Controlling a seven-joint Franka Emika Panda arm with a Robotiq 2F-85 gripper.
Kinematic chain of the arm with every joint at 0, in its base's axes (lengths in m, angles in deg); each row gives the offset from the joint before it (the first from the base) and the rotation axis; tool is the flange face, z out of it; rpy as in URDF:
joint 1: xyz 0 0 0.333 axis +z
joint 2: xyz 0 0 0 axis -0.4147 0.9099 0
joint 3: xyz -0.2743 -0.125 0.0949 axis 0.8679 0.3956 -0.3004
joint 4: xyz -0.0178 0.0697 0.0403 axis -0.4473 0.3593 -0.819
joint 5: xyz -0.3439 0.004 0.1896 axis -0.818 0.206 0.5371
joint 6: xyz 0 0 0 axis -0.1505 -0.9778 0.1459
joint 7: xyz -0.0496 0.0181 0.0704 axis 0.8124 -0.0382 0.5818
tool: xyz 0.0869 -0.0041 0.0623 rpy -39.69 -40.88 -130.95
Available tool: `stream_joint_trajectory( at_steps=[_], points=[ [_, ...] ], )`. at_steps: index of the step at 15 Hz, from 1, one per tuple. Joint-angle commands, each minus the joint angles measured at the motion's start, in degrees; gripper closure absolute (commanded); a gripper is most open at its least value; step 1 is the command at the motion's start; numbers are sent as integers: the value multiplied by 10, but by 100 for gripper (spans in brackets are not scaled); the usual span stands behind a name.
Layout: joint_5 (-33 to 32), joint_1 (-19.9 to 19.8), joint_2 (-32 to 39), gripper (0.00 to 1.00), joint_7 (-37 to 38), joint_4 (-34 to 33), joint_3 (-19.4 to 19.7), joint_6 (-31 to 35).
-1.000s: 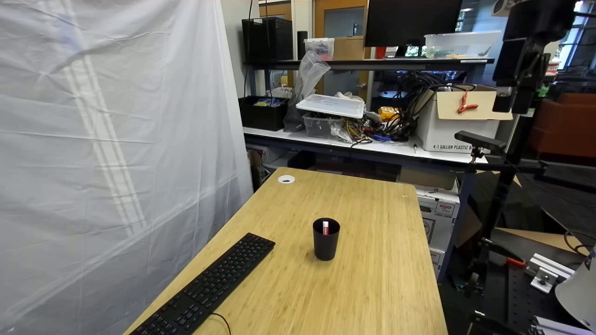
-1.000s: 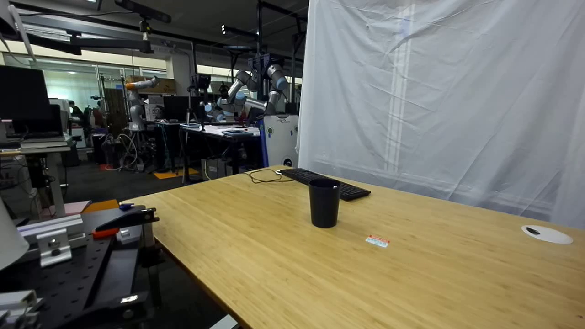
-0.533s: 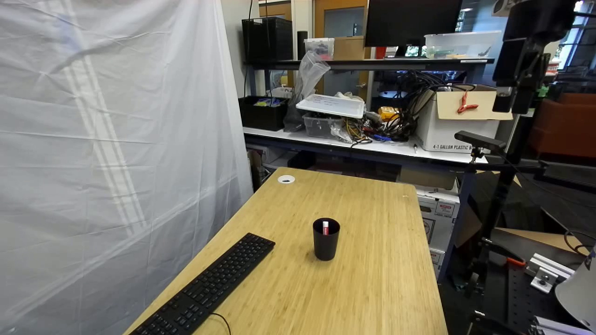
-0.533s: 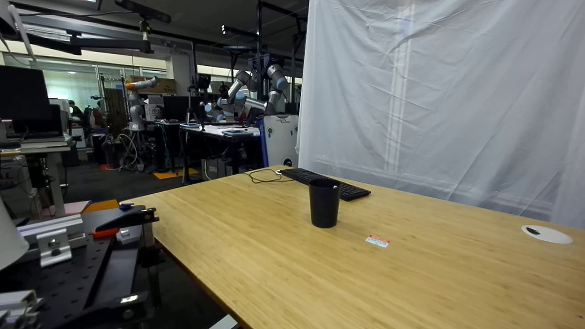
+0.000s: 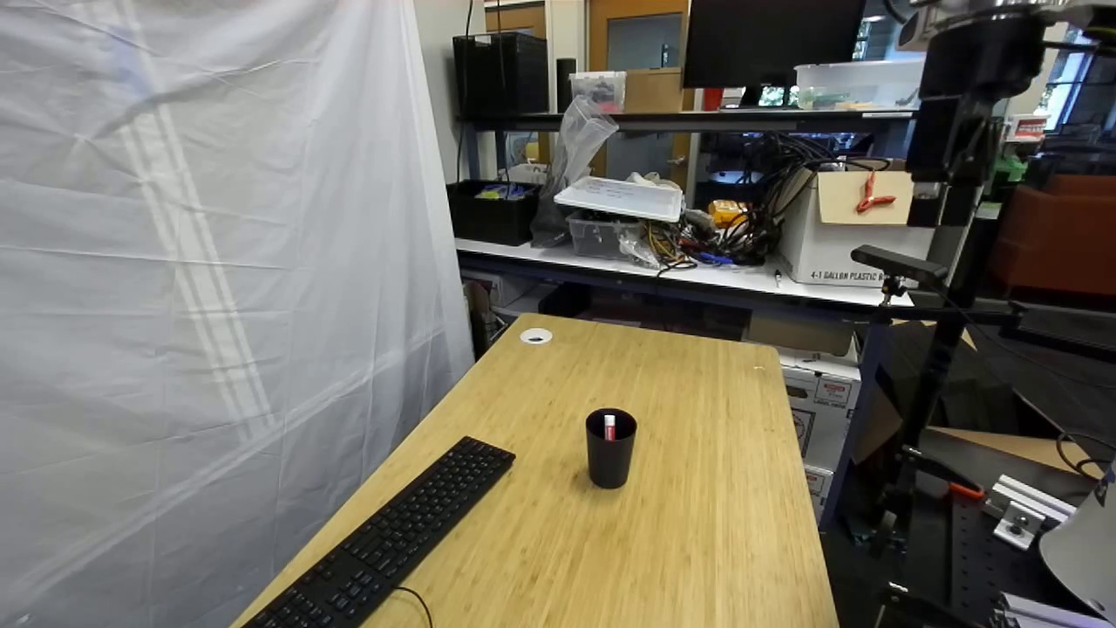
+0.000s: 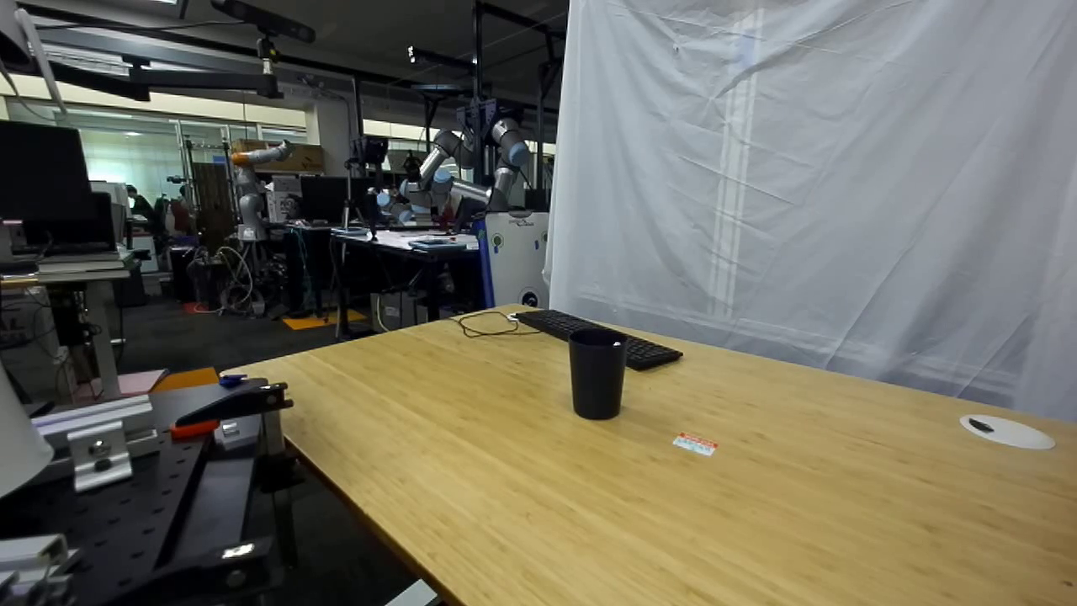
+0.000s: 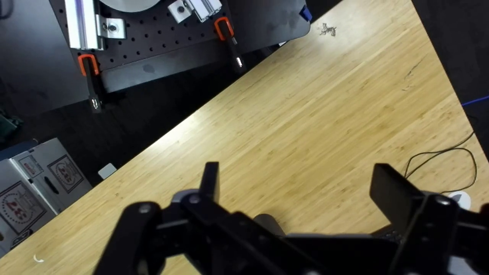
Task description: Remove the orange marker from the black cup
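In an exterior view, the black cup (image 5: 609,464) is standing on the table (image 5: 706,558), the orange marker (image 5: 609,429) resting inside it; on a shelf (image 5: 663,123), a clear tub (image 5: 833,77) is holding indistinct items. In an exterior view, the cup is hiding all but the marker's pale tip (image 6: 617,343). In the wrist view, the gripper (image 7: 297,167) is holding its fingers (image 7: 209,183) wide apart.

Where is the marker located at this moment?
In an exterior view, the marker is inside the black cup, right of the keyboard on the wooden table.

Black gripper (image 7: 298,182), flat black fingers (image 7: 393,194), round screws (image 7: 145,208)
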Motion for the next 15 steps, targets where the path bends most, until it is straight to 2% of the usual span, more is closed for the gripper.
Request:
stream_joint_trajectory(
  at_steps=[1,9,15],
  points=[
    [-13,-8,59,0,-38,-28,-6,12],
    [-45,24,198,0,-120,-54,-21,67],
    [-101,52,306,0,-189,-103,-24,58]
  ],
)
